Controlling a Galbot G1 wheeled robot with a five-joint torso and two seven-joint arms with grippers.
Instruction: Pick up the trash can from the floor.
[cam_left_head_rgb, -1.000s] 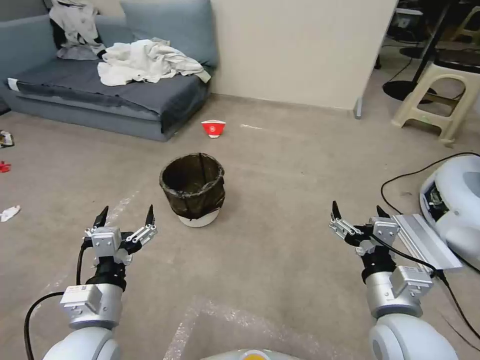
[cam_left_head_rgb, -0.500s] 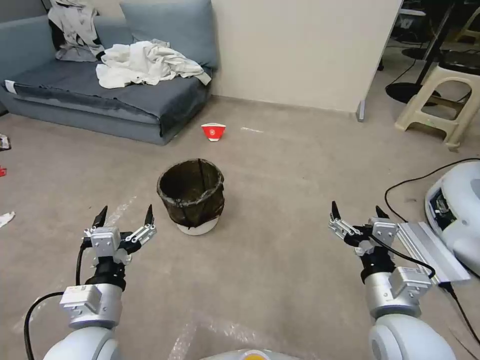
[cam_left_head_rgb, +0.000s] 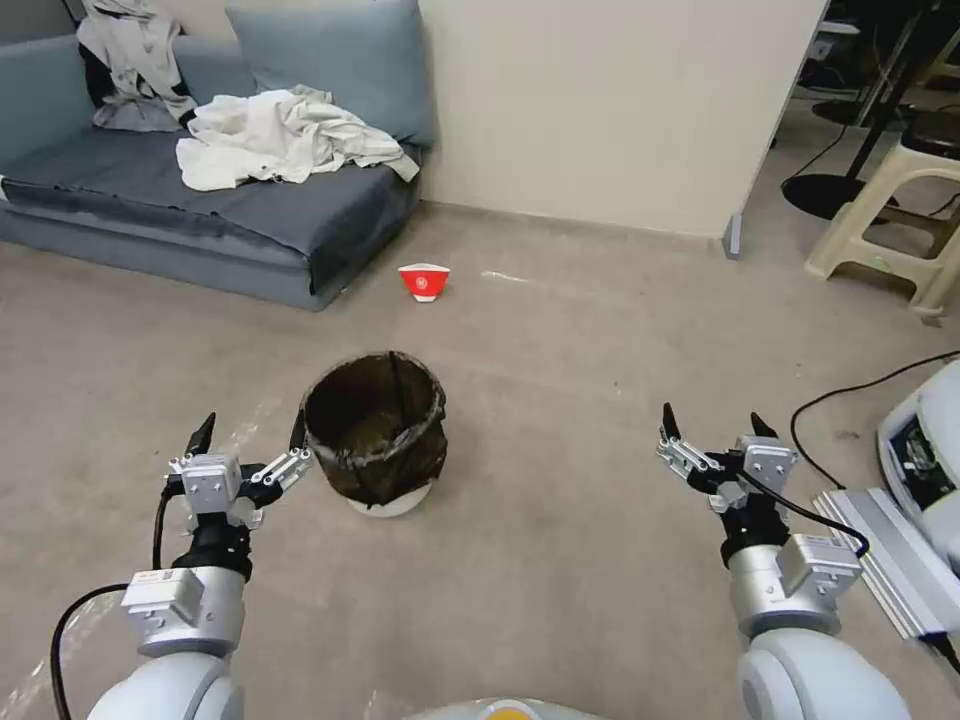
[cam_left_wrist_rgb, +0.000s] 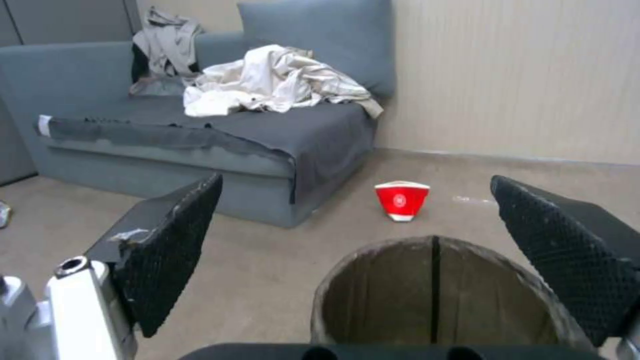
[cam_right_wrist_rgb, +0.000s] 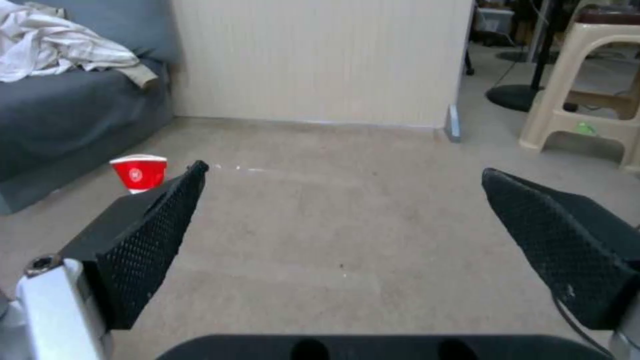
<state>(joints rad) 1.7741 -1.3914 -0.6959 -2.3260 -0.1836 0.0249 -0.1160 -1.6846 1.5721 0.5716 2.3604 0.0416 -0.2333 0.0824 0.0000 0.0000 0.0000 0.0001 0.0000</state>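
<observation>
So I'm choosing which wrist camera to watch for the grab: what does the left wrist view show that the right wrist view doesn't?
Left wrist view alone: the trash can, its open bag-lined mouth close below and between the open left gripper, and the seat of the sofa with a heap of pale clothes.

Right wrist view alone: bare floor between the open right gripper, and a beige plastic stool.

Both share: the red-and-white paper cup standing on the floor near the sofa, and the cream wall.
</observation>
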